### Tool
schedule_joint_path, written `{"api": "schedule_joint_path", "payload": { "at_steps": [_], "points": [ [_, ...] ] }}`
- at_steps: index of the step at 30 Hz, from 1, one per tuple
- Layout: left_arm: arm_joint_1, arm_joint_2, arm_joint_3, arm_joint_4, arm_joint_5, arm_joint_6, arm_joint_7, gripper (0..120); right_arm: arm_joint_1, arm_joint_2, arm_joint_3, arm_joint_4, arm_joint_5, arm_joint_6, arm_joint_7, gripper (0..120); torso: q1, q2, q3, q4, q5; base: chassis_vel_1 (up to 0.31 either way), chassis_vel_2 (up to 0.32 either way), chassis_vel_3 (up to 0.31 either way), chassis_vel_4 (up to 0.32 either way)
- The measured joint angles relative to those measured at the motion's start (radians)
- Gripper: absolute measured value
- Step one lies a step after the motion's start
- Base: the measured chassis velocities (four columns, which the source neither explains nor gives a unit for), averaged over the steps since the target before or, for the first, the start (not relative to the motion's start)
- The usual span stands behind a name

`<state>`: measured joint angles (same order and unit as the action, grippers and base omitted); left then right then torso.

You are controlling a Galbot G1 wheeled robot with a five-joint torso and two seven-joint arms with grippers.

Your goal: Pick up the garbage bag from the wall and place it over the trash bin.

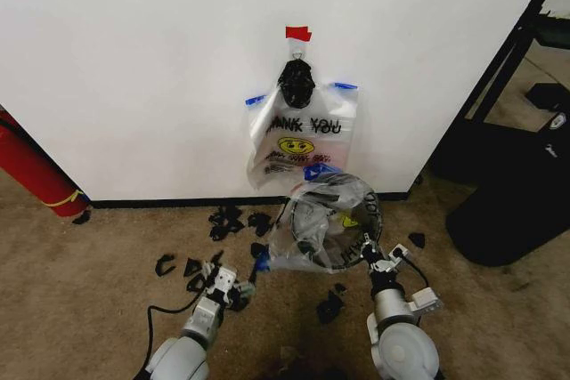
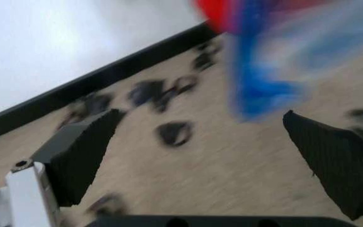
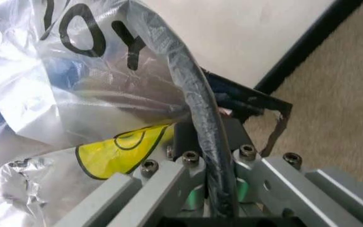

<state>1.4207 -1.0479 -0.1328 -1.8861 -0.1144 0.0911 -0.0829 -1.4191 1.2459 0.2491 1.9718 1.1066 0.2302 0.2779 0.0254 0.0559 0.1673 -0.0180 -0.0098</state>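
Observation:
One garbage bag (image 1: 303,140) with "THANK YOU" print and a yellow smiley hangs on the white wall (image 1: 142,60), under a black knotted lump (image 1: 296,82) and red tape (image 1: 298,33). A second bag of the same kind (image 1: 322,224) is draped over the round black trash bin (image 1: 312,211) on the carpet. My right gripper (image 1: 374,251) (image 3: 210,165) is shut on that bag's plastic and the bin's black rim (image 3: 197,94). Low on the bin's left side, my left gripper (image 1: 233,284) (image 2: 200,120) stands open, with a blurred blue handle (image 2: 257,90) ahead of it.
Black scraps (image 1: 232,220) litter the carpet along the black baseboard (image 1: 178,203). A red cylinder (image 1: 31,171) leans at the left. At the right stand a big black bulky thing (image 1: 517,202) and a black frame (image 1: 499,68).

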Motion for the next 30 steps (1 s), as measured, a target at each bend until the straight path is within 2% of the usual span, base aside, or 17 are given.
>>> {"api": "schedule_joint_path", "payload": {
  "at_steps": [5, 6, 8, 12, 16, 17, 19, 22, 23, 26, 30],
  "points": [
    [-0.005, -0.012, -0.006, 0.026, -0.014, -0.157, 0.109, 100, 0.001, 0.007, 0.001, 0.011, 0.017, -0.009, 0.013, 0, 0.000, 0.000, 0.000, -0.0001, 0.0000, 0.000, 0.000, 0.000, 0.000],
    [-0.005, -0.012, -0.006, 0.026, -0.014, -0.157, 0.109, 100, 0.001, 0.007, 0.001, 0.011, 0.017, -0.009, 0.013, 0, 0.000, 0.000, 0.000, -0.0001, 0.0000, 0.000, 0.000, 0.000, 0.000],
    [-0.011, -0.015, -0.030, 0.045, -0.033, -0.256, 0.188, 100, 0.002, 0.007, 0.003, 0.011, 0.022, -0.014, 0.016, 0, 0.000, 0.000, 0.000, -0.0002, -0.0001, 0.000, 0.000, 0.000, 0.000],
    [-0.003, -0.019, -0.112, 0.046, -0.045, -0.375, 0.334, 100, 0.013, 0.005, 0.007, -0.018, -0.002, -0.009, 0.010, 0, 0.000, 0.000, 0.000, -0.0002, -0.0001, 0.000, 0.000, 0.000, 0.000],
    [0.023, -0.026, -0.169, -0.001, -0.096, -0.429, 0.414, 100, 0.018, -0.001, 0.007, -0.070, -0.071, 0.023, -0.042, 0, 0.000, 0.000, 0.000, 0.0000, 0.0001, 0.000, 0.000, 0.000, 0.000],
    [0.031, -0.028, -0.183, -0.025, -0.124, -0.436, 0.423, 100, 0.018, -0.008, 0.006, -0.104, -0.112, 0.045, -0.090, 0, 0.000, 0.000, 0.000, 0.0001, 0.0002, 0.000, 0.000, 0.000, 0.000],
    [0.028, -0.028, -0.191, -0.059, -0.174, -0.428, 0.394, 100, 0.013, -0.023, 0.005, -0.156, -0.180, 0.087, -0.188, 0, 0.000, 0.000, 0.000, 0.0000, 0.0002, 0.000, 0.000, 0.000, 0.000],
    [0.018, -0.026, -0.191, -0.075, -0.212, -0.405, 0.365, 100, 0.011, -0.034, 0.005, -0.183, -0.215, 0.113, -0.250, 0, 0.000, 0.000, 0.000, 0.0000, 0.0002, 0.000, 0.000, 0.000, 0.000],
    [-0.003, -0.020, -0.191, -0.098, -0.288, -0.345, 0.314, 100, 0.008, -0.051, 0.010, -0.224, -0.259, 0.158, -0.359, 0, 0.000, 0.000, 0.000, -0.0003, 0.0001, 0.000, 0.000, 0.000, 0.000],
    [-0.037, -0.004, -0.201, -0.130, -0.408, -0.241, 0.259, 100, 0.014, -0.074, 0.035, -0.291, -0.311, 0.234, -0.554, 0, 0.000, 0.000, 0.000, -0.0003, 0.0000, 0.000, 0.000, 0.000, 0.000],
    [-0.060, 0.027, -0.214, -0.145, -0.458, -0.133, 0.250, 100, 0.024, -0.091, 0.060, -0.341, -0.329, 0.285, -0.706, 0, 0.000, 0.000, 0.000, -0.0002, 0.0001, 0.000, 0.000, 0.000, 0.000]
  ]
}}
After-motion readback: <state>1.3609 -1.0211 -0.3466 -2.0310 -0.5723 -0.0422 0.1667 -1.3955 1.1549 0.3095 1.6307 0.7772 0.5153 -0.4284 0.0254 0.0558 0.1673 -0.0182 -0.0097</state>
